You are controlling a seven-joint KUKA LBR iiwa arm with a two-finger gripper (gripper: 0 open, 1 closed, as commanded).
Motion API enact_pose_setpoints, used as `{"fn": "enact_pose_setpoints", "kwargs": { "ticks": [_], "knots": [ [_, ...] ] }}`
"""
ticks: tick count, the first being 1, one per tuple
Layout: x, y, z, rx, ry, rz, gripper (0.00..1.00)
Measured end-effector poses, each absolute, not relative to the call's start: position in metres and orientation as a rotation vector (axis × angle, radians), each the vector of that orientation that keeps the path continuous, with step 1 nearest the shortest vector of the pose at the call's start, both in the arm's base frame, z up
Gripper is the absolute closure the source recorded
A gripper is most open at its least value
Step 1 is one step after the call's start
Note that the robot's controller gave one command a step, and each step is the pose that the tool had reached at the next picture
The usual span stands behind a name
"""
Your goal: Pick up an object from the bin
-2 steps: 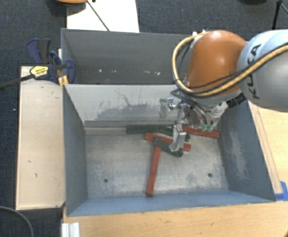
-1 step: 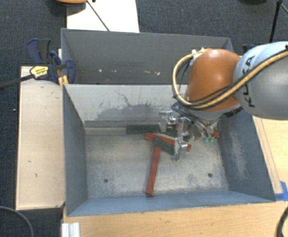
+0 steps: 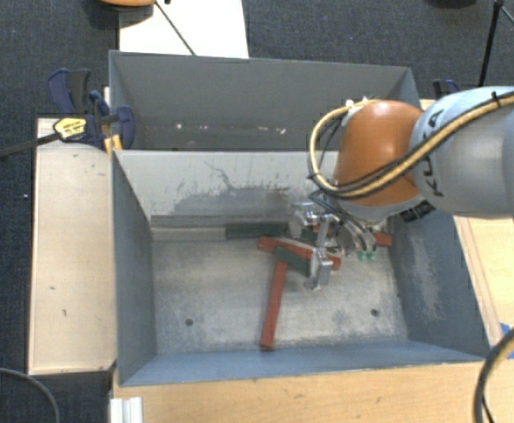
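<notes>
Gripper [image 3: 320, 263] over red angled stick [image 3: 272, 311]

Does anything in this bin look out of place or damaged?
Nothing stands out. A long reddish-brown stick and a shorter red piece lie angled by the gripper; a dark bar lies along the back wall.

In the bin [image 3: 195, 311], my gripper [image 3: 320, 267] hangs right of centre over the short bar [image 3: 283, 248], which crosses the long bar's [image 3: 271, 311] rear end, with a slim stick [image 3: 252, 231] behind them by the back wall.
</notes>
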State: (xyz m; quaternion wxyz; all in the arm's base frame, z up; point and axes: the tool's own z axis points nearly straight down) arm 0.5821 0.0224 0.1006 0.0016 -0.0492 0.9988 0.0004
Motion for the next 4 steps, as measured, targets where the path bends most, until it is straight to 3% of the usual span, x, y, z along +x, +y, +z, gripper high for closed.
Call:
{"fn": "enact_pose_setpoints", "kwargs": {
  "ticks": [1, 3, 4],
  "knots": [
    [0.587, 0.026, 0.075, -0.540, 3.084, 0.003, 1.00],
    [0.586, 0.025, 0.076, -0.548, 3.084, 0.005, 1.00],
    [0.579, -0.023, 0.115, -0.497, 3.095, -0.005, 1.00]
  ]
}}
